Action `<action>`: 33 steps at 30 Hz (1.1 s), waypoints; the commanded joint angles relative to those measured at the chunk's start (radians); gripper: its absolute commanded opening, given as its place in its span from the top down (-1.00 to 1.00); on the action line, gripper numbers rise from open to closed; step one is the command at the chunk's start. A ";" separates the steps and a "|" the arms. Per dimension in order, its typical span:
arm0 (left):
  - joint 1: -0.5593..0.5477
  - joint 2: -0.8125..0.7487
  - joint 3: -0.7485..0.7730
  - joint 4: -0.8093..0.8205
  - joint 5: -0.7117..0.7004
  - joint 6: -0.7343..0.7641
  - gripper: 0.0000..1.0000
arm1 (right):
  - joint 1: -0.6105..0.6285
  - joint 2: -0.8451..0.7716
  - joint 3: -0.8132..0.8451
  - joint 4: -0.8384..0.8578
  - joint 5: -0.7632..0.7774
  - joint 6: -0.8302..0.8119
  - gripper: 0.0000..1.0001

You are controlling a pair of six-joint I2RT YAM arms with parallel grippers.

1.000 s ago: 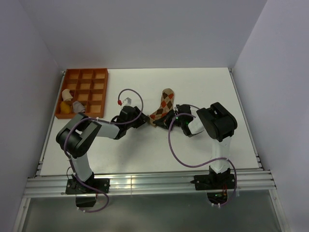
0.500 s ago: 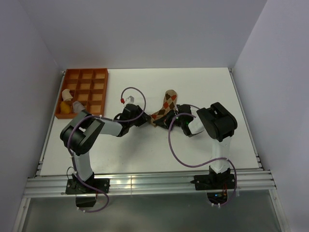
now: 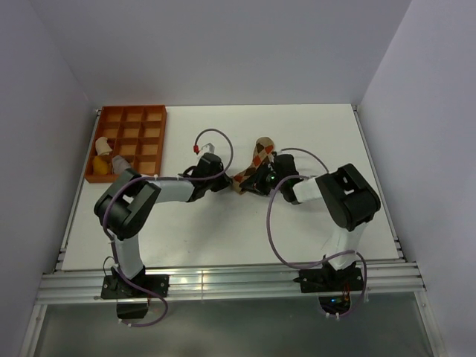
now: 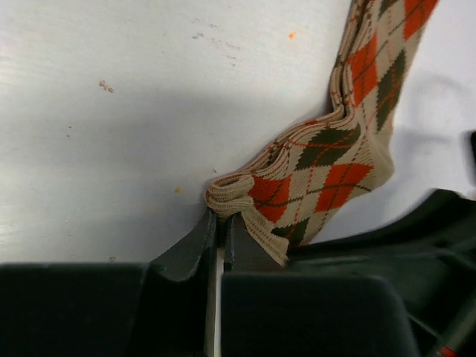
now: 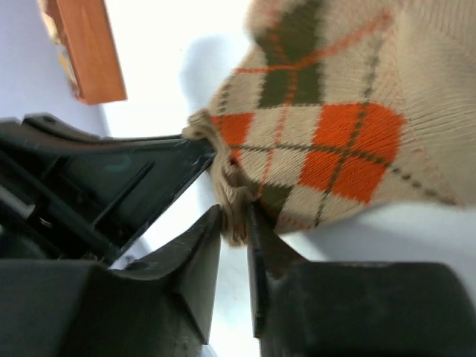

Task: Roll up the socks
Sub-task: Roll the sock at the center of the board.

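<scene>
The tan argyle socks point(image 3: 258, 155) lie mid-table, bent at the heel, their near end bunched into folds. My left gripper point(image 3: 227, 181) reaches in from the left. In the left wrist view it point(image 4: 221, 217) is shut on the folded edge of the socks point(image 4: 327, 160). My right gripper point(image 3: 249, 184) comes from the right to the same end. In the right wrist view its jaws point(image 5: 234, 216) stand slightly apart, with a tuft of the socks point(image 5: 335, 134) between the tips. The left gripper's finger point(image 5: 149, 171) lies close beside it.
An orange compartment tray point(image 3: 126, 108) sits at the table's back left with white and yellow items in its near-left cells; its corner point(image 5: 89, 52) shows in the right wrist view. Purple cables loop over both arms.
My left gripper has shut on the socks' folded edge. My right gripper's jaws have parted a little, and that arm's elbow has shifted right.
</scene>
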 commanded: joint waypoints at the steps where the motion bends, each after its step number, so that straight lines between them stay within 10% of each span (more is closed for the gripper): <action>1: -0.003 -0.018 0.077 -0.193 -0.088 0.095 0.99 | 0.025 -0.132 0.044 -0.155 0.111 -0.229 0.38; 13: -0.017 0.088 0.390 -0.634 -0.160 0.230 0.99 | 0.238 -0.352 -0.065 -0.116 0.503 -0.816 0.01; 33: -0.028 0.197 0.588 -0.823 -0.113 0.366 0.99 | 0.456 -0.194 -0.111 0.180 0.771 -1.078 -0.16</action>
